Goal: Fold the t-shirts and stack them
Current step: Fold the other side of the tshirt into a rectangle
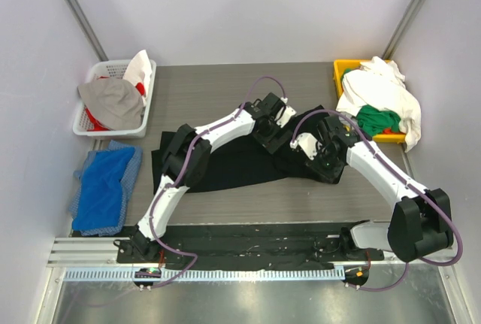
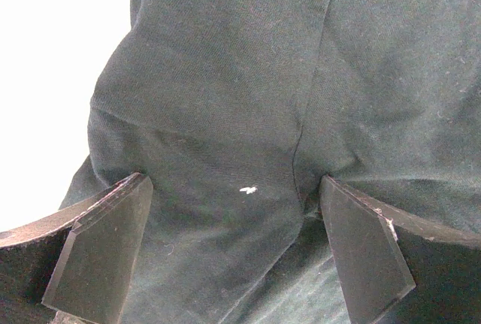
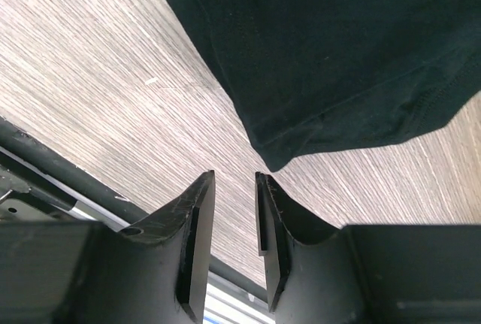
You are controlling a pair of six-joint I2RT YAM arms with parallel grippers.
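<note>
Right wrist view: my right gripper (image 3: 234, 177) is slightly parted, holding nothing; a corner of the large black fabric t-shirt (image 3: 338, 53) lies just ahead on the grey wood-grain table (image 3: 98, 61). My left gripper (image 2: 233, 180) gapes wide over the shirt. Between pale walls (image 1: 240, 8), left arm (image 1: 216, 128) and right arm (image 1: 376, 166) bend inward.

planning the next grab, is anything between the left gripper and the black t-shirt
Nothing visible stands in the way. The left gripper is open directly over the black t-shirt, and only bare fabric shows between its fingers.
</note>
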